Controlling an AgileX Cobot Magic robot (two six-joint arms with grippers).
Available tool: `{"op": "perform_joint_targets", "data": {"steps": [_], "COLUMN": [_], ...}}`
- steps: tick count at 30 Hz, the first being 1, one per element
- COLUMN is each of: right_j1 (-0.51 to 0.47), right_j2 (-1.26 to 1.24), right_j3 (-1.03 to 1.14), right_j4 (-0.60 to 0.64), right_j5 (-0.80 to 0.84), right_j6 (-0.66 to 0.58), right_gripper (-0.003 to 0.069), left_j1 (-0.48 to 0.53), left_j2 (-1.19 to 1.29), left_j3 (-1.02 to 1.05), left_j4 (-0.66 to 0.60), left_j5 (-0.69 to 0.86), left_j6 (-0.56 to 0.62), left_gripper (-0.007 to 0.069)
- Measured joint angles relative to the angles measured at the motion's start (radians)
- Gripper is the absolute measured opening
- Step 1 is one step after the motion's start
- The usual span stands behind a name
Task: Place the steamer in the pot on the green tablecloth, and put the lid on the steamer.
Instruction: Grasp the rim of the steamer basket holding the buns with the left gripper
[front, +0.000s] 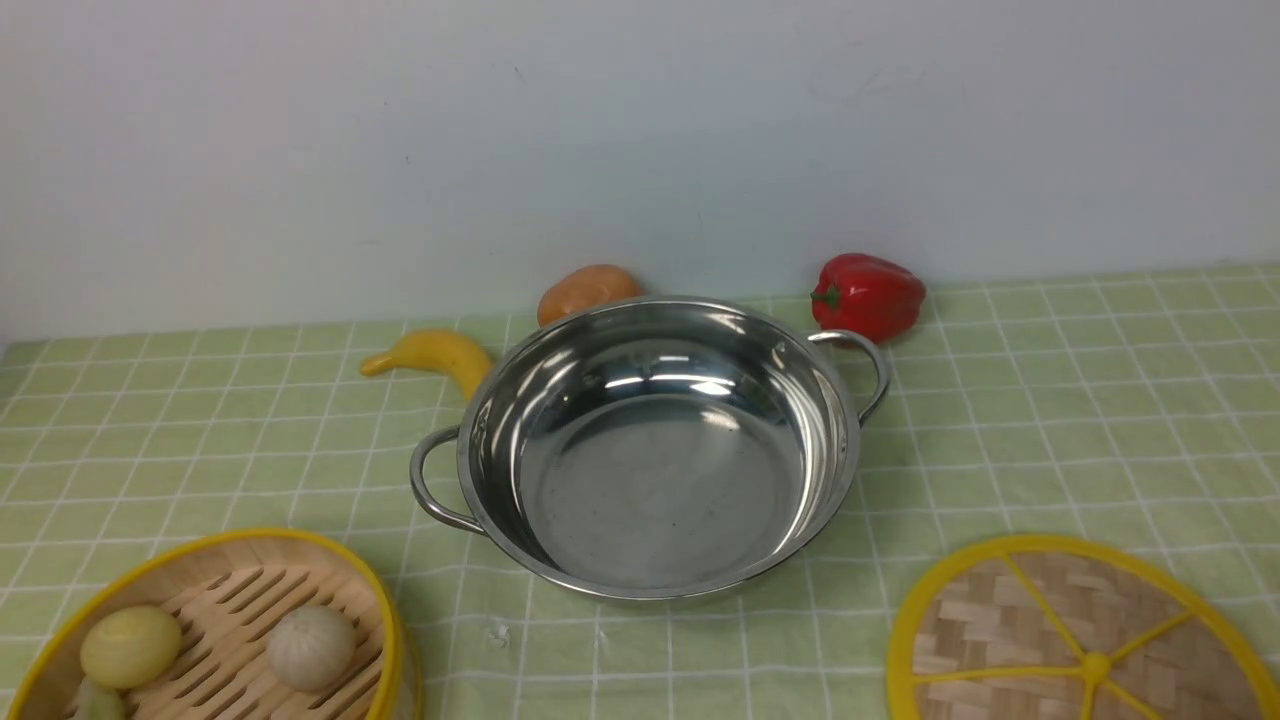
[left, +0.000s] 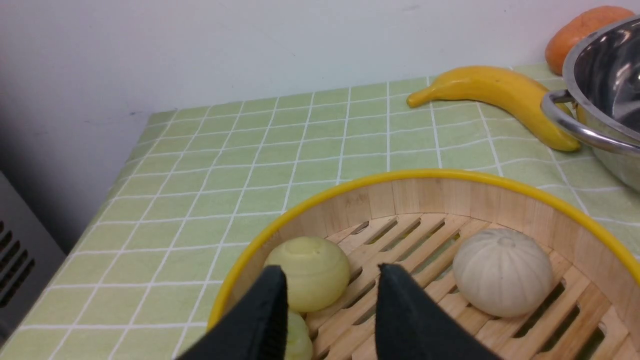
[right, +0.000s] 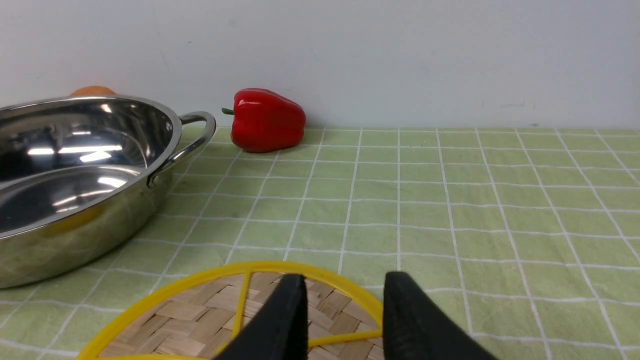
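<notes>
Steamer (front: 240, 620) first: I have it in front of my left end effector (left: 332, 300), whose fingertips are parted, holding nothing, with the slatted floor and wooden wall showing beyond them. Inside the basket sit a yellowish round item (left: 312, 272), a pale ribbed one (left: 502, 272) and a greenish one (left: 298, 340), partly hidden behind a finger of that end effector. The pot (front: 660, 450), shiny and bare inside, stands on the green tablecloth (front: 1000, 420), between my two end effectors and farther out than the steamer. A banana (front: 430, 352) lies beside it on my left end effector's side, an orange-brown potato-like item (front: 587, 290) just behind its rim, and a red bell pepper (front: 868, 297) near its handle on my right end effector's side. The lid (front: 1060, 620) lies flat on the cloth in front of my right end effector (right: 345, 305), which also has its fingertips apart and grips nothing. Past everything rises a plain pale wall (front: 640, 140).
</notes>
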Motion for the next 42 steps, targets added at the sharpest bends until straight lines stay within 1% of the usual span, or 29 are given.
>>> {"op": "perform_joint_targets", "data": {"steps": [2,3,5,6,7,8,10,13,15,18,20,21,22,23,24,25,26,27,28,29,30,31,33,36,39,42], "right_j1": [0.0,0.0,0.0,0.0,0.0,0.0,0.0,0.0,0.0,0.0,0.0,0.0,0.0,0.0,0.0,0.0,0.0,0.0,0.0,0.0,0.0,0.0,0.0,0.0,0.0,0.0], "right_j2": [0.0,0.0,0.0,0.0,0.0,0.0,0.0,0.0,0.0,0.0,0.0,0.0,0.0,0.0,0.0,0.0,0.0,0.0,0.0,0.0,0.0,0.0,0.0,0.0,0.0,0.0], "right_j3": [0.0,0.0,0.0,0.0,0.0,0.0,0.0,0.0,0.0,0.0,0.0,0.0,0.0,0.0,0.0,0.0,0.0,0.0,0.0,0.0,0.0,0.0,0.0,0.0,0.0,0.0], "right_j4": [0.0,0.0,0.0,0.0,0.0,0.0,0.0,0.0,0.0,0.0,0.0,0.0,0.0,0.0,0.0,0.0,0.0,0.0,0.0,0.0,0.0,0.0,0.0,0.0,0.0,0.0], "right_j5": [0.0,0.0,0.0,0.0,0.0,0.0,0.0,0.0,0.0,0.0,-0.001,-0.001,-0.001,-0.001,-0.001,-0.001,-0.001,-0.001,-0.001,-0.001,-0.001,-0.001,-0.002,-0.002,-0.002,-0.002], "right_j6": [0.0,0.0,0.0,0.0,0.0,0.0,0.0,0.0,0.0,0.0,0.0,0.0,0.0,0.0,0.0,0.0,0.0,0.0,0.0,0.0,0.0,0.0,0.0,0.0,-0.001,-0.001], "right_gripper": [0.024,0.024,0.024,0.024,0.024,0.024,0.024,0.024,0.024,0.024,0.024,0.024,0.024,0.024,0.024,0.024,0.024,0.024,0.024,0.024,0.024,0.024,0.024,0.024,0.024,0.024], "left_j1": [0.0,0.0,0.0,0.0,0.0,0.0,0.0,0.0,0.0,0.0,0.0,0.0,0.0,0.0,0.0,0.0,0.0,0.0,0.0,0.0,0.0,-0.001,-0.014,-0.02,-0.031,-0.078], "left_j2": [0.0,0.0,0.0,0.0,0.0,0.0,0.0,0.0,0.0,0.008,0.062,0.102,0.109,0.15,0.222,0.241,0.322,0.333,0.424,0.434,0.474,0.547,0.626,0.692,0.808,0.914], "left_j3": [0.0,0.0,0.0,0.0,0.0,0.0,0.0,0.0,-0.006,-0.059,-0.16,-0.236,-0.236,-0.292,-0.381,-0.403,-0.485,-0.503,-0.562,-0.574,-0.588,-0.611,-0.615,-0.615,-0.618,-0.62], "left_j4": [-0.024,-0.133,-0.276,-0.292,-0.402,-0.486,-0.592,-0.702,-0.727,-0.74,-0.744,-0.745,-0.745,-0.742,-0.724,-0.71,-0.665,-0.649,-0.576,-0.556,-0.526,-0.453,-0.396,-0.388,-0.424,-0.4], "left_j5": [-0.014,-0.049,-0.081,-0.085,-0.113,-0.138,-0.172,-0.208,-0.217,-0.174,-0.054,0.048,0.067,0.169,0.347,0.394,0.577,0.6,0.773,0.786,0.823,0.853,0.865,0.87,0.84,0.838], "left_j6": [-0.017,-0.066,-0.126,-0.132,-0.164,-0.179,-0.191,-0.193,-0.178,-0.138,-0.075,-0.04,-0.033,0.004,0.077,0.097,0.188,0.2,0.312,0.325,0.373,0.452,0.529,0.579,0.616,0.626], "left_gripper": [0.0243,0.0243,0.0243,0.0243,0.0243,0.0243,0.0243,0.0243,0.0243,0.0243,0.0243,0.0243,0.0243,0.0243,0.0243,0.0243,0.0243,0.0243,0.0243,0.0243,0.0243,0.0243,0.0243,0.0243,0.0248,0.0274]}}
